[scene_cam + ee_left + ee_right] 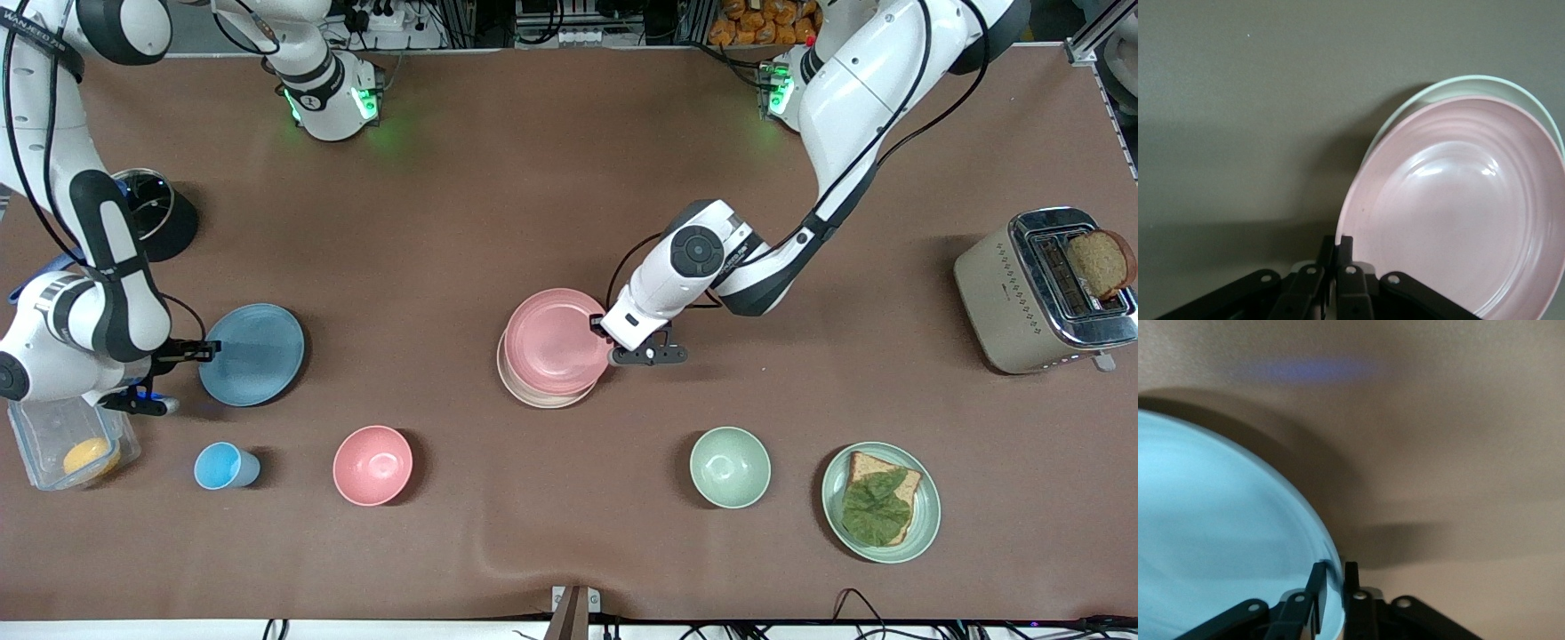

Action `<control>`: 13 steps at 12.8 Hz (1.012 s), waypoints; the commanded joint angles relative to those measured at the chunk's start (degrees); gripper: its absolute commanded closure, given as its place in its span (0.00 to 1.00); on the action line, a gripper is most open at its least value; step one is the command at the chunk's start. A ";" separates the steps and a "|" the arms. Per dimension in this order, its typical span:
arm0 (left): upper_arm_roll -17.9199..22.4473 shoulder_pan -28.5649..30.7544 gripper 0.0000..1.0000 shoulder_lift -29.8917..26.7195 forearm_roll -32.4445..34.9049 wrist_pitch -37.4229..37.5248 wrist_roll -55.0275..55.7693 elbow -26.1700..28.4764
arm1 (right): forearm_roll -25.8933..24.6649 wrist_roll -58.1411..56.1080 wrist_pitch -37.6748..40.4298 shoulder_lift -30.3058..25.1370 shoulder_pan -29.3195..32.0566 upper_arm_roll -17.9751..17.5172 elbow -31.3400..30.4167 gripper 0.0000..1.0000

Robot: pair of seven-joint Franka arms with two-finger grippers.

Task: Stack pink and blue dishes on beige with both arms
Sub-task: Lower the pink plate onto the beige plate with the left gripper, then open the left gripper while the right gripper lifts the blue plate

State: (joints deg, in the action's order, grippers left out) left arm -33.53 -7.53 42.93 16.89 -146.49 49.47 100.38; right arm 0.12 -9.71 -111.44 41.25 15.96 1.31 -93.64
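- Right wrist view: right gripper (1331,587) has its jaws closing on the rim of the blue plate (1211,540), which spreads away from the fingertips toward the table's middle.
- Blue plate sits well apart from the beige plate (533,394), toward the right arm's end.
- Left gripper (613,342), jaws clamped on the pink plate (556,340), holds it over the beige.

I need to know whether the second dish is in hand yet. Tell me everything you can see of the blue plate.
The blue plate is flat, round, matte light blue with a faintly ridged rim and nothing on it. It sits at the right arm's end of the table, farther from the front camera than the small blue cup. The right gripper is closing on its rim, one finger above and one below. Its shadow suggests that edge is slightly raised.
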 commanded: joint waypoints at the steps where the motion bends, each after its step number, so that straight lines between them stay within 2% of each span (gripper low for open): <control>1: 0.66 -0.81 1.00 1.19 1.75 -1.43 0.80 -1.33 | 0.06 -0.66 -0.54 -0.03 0.65 -0.87 0.74 1.00; 9: 2.07 -3.19 1.00 3.65 1.57 -1.52 0.89 -4.32 | -0.29 -5.23 1.13 -1.79 0.39 -0.96 4.61 1.00; 13: 2.77 -3.63 1.00 4.00 1.66 -1.52 0.89 -4.67 | 0.32 -4.44 11.92 -2.32 0.30 -1.13 9.78 1.00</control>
State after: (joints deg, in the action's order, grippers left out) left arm -31.72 -10.12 46.01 16.95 -147.55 49.47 97.12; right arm 0.13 -14.18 -103.63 39.95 15.94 0.78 -85.74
